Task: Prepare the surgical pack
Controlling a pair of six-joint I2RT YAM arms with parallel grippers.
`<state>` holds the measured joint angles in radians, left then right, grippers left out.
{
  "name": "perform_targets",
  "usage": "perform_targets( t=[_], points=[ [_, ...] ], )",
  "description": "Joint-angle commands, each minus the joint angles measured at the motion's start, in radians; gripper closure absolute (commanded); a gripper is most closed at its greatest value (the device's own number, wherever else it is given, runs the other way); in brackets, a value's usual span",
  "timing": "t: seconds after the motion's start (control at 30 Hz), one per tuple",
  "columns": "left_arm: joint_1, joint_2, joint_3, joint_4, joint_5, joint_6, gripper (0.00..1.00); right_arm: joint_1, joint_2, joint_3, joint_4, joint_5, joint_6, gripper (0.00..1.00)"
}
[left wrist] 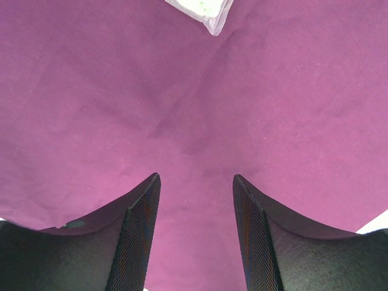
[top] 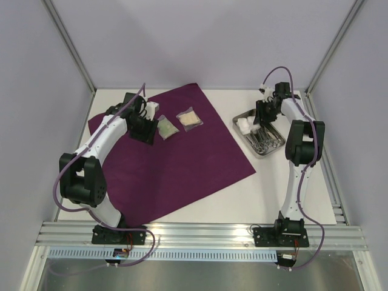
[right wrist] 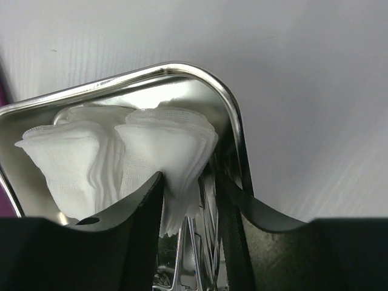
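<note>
The deep-purple cloth (top: 182,157) (left wrist: 194,109) lies spread on the left half of the table, with two clear packets (top: 167,127) (top: 190,119) on its far part. My left gripper (top: 150,133) (left wrist: 197,177) hovers open over bare cloth, and a packet corner (left wrist: 203,11) shows just ahead of it. The steel tray (top: 271,151) (right wrist: 182,66) at the right holds white gauze pads (top: 244,125) (right wrist: 73,157) and steel instruments (top: 262,138) (right wrist: 200,242). My right gripper (top: 262,118) (right wrist: 189,174) is open inside the tray. One folded gauze pad (right wrist: 163,145) rests against its left finger, apart from the right one.
White table surface (top: 254,194) shows between the cloth and the tray and along the front. Grey enclosure walls and a metal post (top: 315,73) stand close behind the tray. The aluminium rail (top: 200,233) with both arm bases runs along the near edge.
</note>
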<state>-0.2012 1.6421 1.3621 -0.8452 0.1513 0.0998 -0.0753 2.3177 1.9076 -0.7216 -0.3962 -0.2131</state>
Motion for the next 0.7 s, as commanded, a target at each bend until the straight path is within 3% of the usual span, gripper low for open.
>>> perform_targets(
  t=[0.0, 0.53, 0.67],
  points=[
    [0.0, -0.004, 0.038, 0.0, 0.01, 0.012, 0.4, -0.001, -0.032, 0.03, -0.004, 0.046, -0.026, 0.57],
    [0.0, -0.001, 0.063, 0.043, -0.015, -0.005, 0.39, 0.02, -0.241, 0.038, -0.016, 0.114, 0.043, 0.45],
    [-0.001, 0.108, 0.181, 0.109, -0.035, -0.035, 0.24, 0.034, -0.32, -0.066, 0.043, 0.143, 0.128, 0.45]
  ],
)
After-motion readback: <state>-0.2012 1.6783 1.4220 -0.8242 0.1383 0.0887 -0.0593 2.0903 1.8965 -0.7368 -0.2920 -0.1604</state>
